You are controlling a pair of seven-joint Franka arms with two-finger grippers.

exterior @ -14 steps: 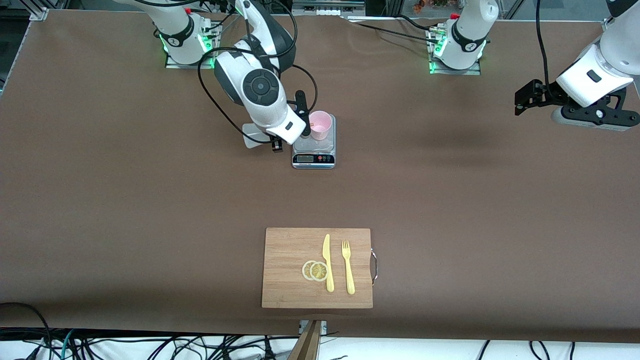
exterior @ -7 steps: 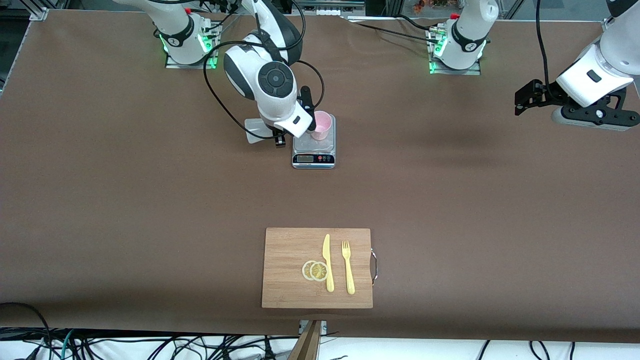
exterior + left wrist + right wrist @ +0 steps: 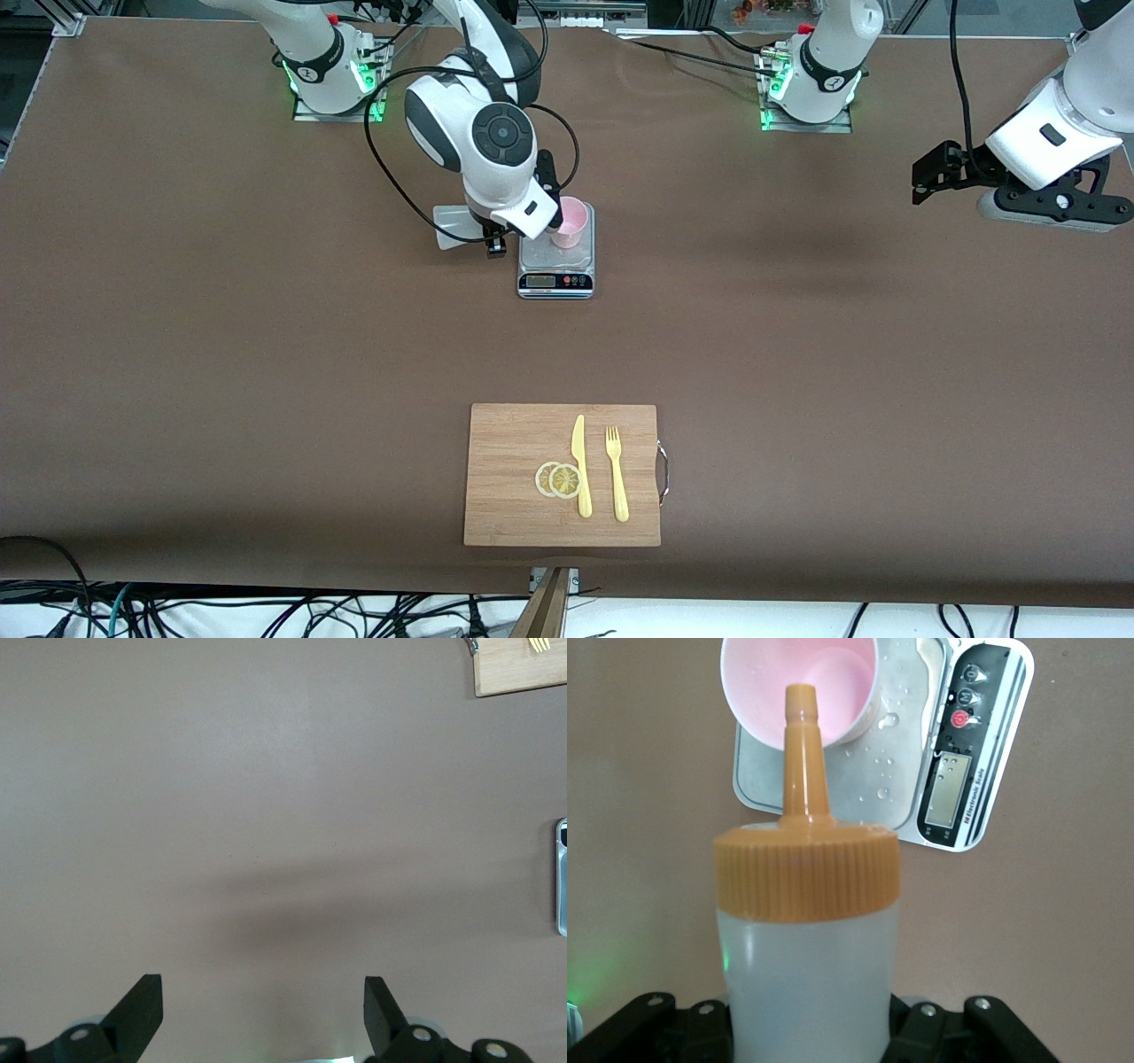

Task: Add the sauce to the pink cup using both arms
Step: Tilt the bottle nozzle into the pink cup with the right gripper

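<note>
Brown table: right fingers grip sauce over pink cup; left fingers spread

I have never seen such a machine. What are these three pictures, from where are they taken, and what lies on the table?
Two white robot arms work at a brown table. The wide picture comes from a high camera facing them. The other two come from cameras on the arms' wrists.

The right tool is shut on the sauce bottle and holds its orange nozzle over the pink cup. The cup stands on a wet kitchen scale.

The left tool is open, holds nothing, and waits over bare table at the left arm's end.

Nearer the front camera lies a wooden cutting board with two lemon slices, a yellow plastic knife and a yellow fork.
</note>
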